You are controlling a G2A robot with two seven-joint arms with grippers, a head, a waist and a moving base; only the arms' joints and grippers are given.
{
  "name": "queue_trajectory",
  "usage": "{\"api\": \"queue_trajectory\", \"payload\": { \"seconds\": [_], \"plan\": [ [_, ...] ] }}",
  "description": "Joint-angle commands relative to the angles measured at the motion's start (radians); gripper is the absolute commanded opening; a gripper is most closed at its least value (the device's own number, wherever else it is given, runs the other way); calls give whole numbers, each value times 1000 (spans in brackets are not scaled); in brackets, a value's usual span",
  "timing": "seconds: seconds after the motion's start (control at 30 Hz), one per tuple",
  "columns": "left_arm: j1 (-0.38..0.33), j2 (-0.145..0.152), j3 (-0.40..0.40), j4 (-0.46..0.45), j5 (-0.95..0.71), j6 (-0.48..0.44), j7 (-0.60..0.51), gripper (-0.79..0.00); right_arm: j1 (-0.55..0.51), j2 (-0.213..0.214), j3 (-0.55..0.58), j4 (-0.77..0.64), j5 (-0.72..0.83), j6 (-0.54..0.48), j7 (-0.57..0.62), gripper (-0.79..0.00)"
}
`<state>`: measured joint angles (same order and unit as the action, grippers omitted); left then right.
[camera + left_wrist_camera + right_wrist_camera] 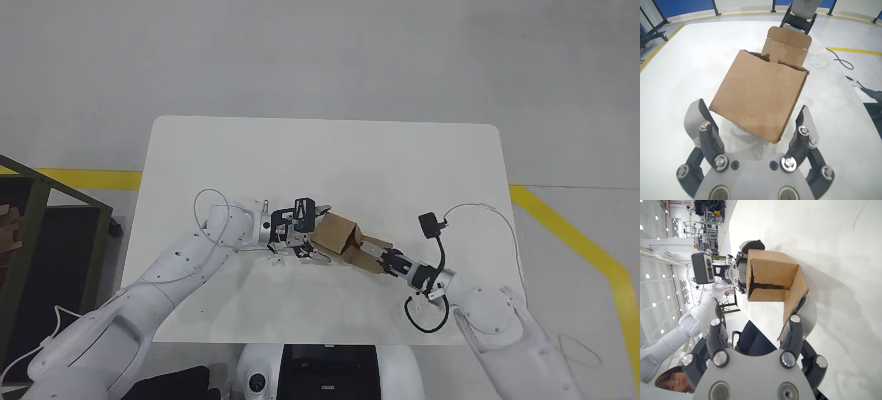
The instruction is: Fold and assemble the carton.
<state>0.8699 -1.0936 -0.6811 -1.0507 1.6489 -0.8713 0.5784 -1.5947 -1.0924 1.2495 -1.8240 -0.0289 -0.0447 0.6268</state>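
Carton (pixel 338 238) lies mid-table, lid flap (pixel 793 302) unfolded rightward. Left gripper (pixel 752 106) is spread wide astride its closed end, apparently gripping nothing. Right gripper (pixel 759 313) is likewise spread, with the flap against one finger. Closing step pending: swing flap over, tuck squarely.

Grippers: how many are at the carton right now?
2. The left gripper straddles the carton's closed end. The right gripper is at the opposite end, open, with the long loose flap lying against one side of it. None looks hidden.
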Motion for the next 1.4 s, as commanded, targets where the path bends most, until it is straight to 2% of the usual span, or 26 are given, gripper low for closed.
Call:
{"api": "queue_trajectory", "payload": {
  "seconds": [0.0, 0.13, 0.3, 0.43, 0.6, 0.8, 1.37],
  "plan": [
    [0, 0, 0, 0, 0, 0, 0, 0, -15, 2, 13, -9, 7, -17, -1, -169],
    [0, 0, 0, 0, 0, 0, 0, 0, -41, 5, 32, -32, 14, -48, -14, -252],
    [0, 0, 0, 0, 0, 0, 0, 0, -48, 6, 33, -52, -7, -54, -36, -397],
    [0, 0, 0, 0, 0, 0, 0, 0, -15, 3, 1, -53, -83, 8, -55, -428],
    [0, 0, 0, 0, 0, 0, 0, 0, 21, -4, -36, -50, -142, 77, -100, -511],
    [0, 0, 0, 0, 0, 0, 0, 0, 33, -7, -37, -28, -148, 110, -118, -542],
    [0, 0, 0, 0, 0, 0, 0, 0, 90, -17, -84, -7, -161, 119, -102, -520]
  ]
}}
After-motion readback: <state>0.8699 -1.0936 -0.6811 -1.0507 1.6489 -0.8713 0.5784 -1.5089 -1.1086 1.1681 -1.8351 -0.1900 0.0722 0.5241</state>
